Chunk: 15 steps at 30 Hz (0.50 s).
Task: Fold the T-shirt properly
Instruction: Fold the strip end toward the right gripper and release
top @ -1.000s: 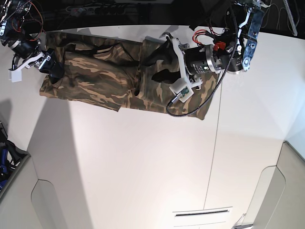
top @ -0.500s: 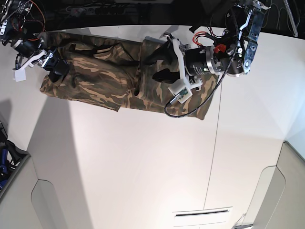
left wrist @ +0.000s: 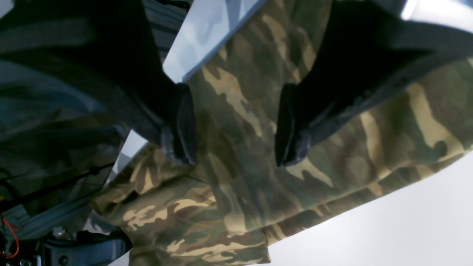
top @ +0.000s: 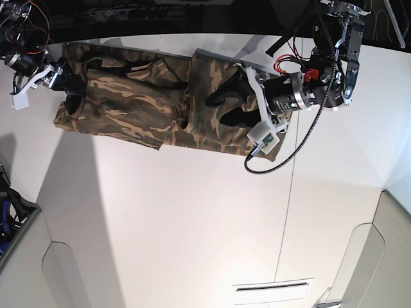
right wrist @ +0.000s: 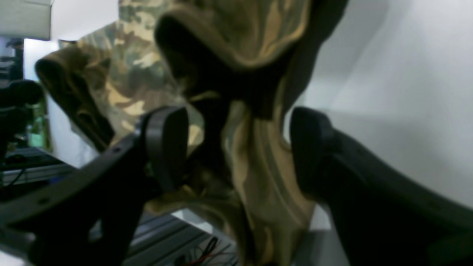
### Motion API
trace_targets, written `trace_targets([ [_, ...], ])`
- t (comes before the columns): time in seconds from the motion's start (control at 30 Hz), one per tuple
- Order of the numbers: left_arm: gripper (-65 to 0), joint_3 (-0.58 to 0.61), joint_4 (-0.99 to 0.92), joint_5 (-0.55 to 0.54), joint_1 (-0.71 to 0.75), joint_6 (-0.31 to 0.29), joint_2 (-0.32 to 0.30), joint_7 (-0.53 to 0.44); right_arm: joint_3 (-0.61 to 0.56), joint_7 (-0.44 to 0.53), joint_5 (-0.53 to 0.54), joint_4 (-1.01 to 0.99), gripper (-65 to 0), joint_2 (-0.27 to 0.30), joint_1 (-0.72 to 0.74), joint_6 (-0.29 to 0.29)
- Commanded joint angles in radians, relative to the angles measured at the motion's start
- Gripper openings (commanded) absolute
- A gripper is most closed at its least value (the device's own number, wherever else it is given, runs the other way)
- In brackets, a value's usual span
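The camouflage T-shirt (top: pixel 141 102) lies bunched in a long strip along the far edge of the white table (top: pixel 192 212). My left gripper (top: pixel 217 108) hovers over its right half. In the left wrist view it (left wrist: pixel 236 136) is open, with the black fingers (left wrist: pixel 181 125) apart over flat cloth (left wrist: pixel 240 192). My right gripper (top: pixel 70 88) is at the shirt's left end. In the right wrist view it (right wrist: pixel 236 147) is open, with a raised fold of cloth (right wrist: pixel 258 177) hanging between the pads (right wrist: pixel 166 144); I cannot tell whether it touches them.
A black cable (top: pixel 282 157) loops from the left arm over the shirt's right end. The table's far edge (top: pixel 160 35) runs just behind the shirt, with dark clutter beyond. A thin seam (top: pixel 289 212) crosses the table. Grey panels (top: pixel 51 269) stand at the near corners.
My left gripper has drawn back to the right along the shirt. My right gripper has shifted slightly left and toward the far edge. The shirt's outline looks much the same.
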Motion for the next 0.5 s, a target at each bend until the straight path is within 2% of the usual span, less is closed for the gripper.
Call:
trace_targets([
  [0.0,-28.2,-0.003,0.016,-0.022,-0.008,-0.009,-0.004,-0.021,0.003,0.004,0.024,0.011,-22.2,0.014,0.003,0.001],
  [0.47,-28.3,-0.003,0.016,-0.021,-0.008,-0.009,-0.003,-0.024,-0.001,-0.010,0.053,0.011,-22.2,-0.009,0.019,0.011],
])
